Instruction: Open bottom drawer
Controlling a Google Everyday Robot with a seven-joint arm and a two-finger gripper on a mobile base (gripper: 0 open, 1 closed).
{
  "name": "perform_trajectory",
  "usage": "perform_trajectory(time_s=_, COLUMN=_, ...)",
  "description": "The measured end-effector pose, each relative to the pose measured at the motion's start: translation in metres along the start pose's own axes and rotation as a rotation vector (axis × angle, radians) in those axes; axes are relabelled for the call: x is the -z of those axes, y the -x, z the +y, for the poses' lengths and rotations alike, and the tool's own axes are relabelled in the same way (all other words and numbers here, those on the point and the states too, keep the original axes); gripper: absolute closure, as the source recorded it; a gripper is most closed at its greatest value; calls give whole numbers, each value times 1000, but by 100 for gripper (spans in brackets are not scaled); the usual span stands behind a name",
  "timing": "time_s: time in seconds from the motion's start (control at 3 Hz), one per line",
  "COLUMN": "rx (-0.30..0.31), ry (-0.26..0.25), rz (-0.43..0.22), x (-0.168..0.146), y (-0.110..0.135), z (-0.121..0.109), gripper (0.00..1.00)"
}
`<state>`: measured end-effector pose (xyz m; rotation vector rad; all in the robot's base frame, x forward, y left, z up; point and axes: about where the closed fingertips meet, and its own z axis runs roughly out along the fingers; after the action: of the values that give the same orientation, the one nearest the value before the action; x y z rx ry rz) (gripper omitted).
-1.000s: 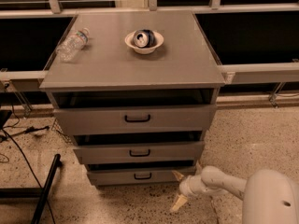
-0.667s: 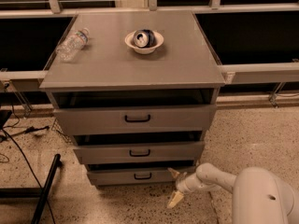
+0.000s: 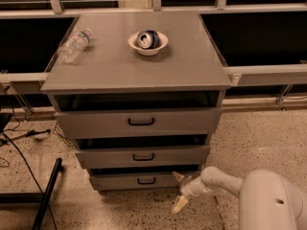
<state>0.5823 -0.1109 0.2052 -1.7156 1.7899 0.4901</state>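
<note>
At the left of the cabinet top (image 3: pixel 120 71) a plastic bottle (image 3: pixel 74 44) lay on its side near the edge. Right of it a white bowl (image 3: pixel 147 42) stood upright, cradling a can (image 3: pixel 146 39). I judged both to be no part of the job, merely resting there.

Below, three grey drawer fronts were stacked. The bottom drawer (image 3: pixel 115 181) sat lowest, just above the floor (image 3: pixel 249 138), with a dark gap over its front. Its small black handle (image 3: pixel 146 180) sat at mid-front, untouched. I could not tell how far out the drawer stood.

To the right, my gripper (image 3: pixel 179 190) hung low at the right end of that drawer front. Its fingers were spread, one pointing up at the drawer's corner and one pointing down toward the floor. It pinched nothing. I judged this low, sideways reach to be an approach at handle height, with the jaws kept apart to take the loop. The handle was still a short way to the left, so the grip was not yet made. My arm (image 3: pixel 225 181) entered from the lower right.

Against the frame of a second earlier, the gripper had travelled leftward, closer to the drawer's corner. The arm's body filled more of the lower right corner. Bottle, bowl, can and all three drawers showed no change.
</note>
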Motion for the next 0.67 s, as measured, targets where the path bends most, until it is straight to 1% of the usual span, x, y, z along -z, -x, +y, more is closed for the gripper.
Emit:
perform_trajectory(time_s=0.33, rx=18, ry=-10, rz=14, x=0, y=4, z=-7, gripper=0)
perform_trajectory(time_s=0.67, rx=44, ry=-23, rz=33, x=-6, y=5, z=-19, gripper=0)
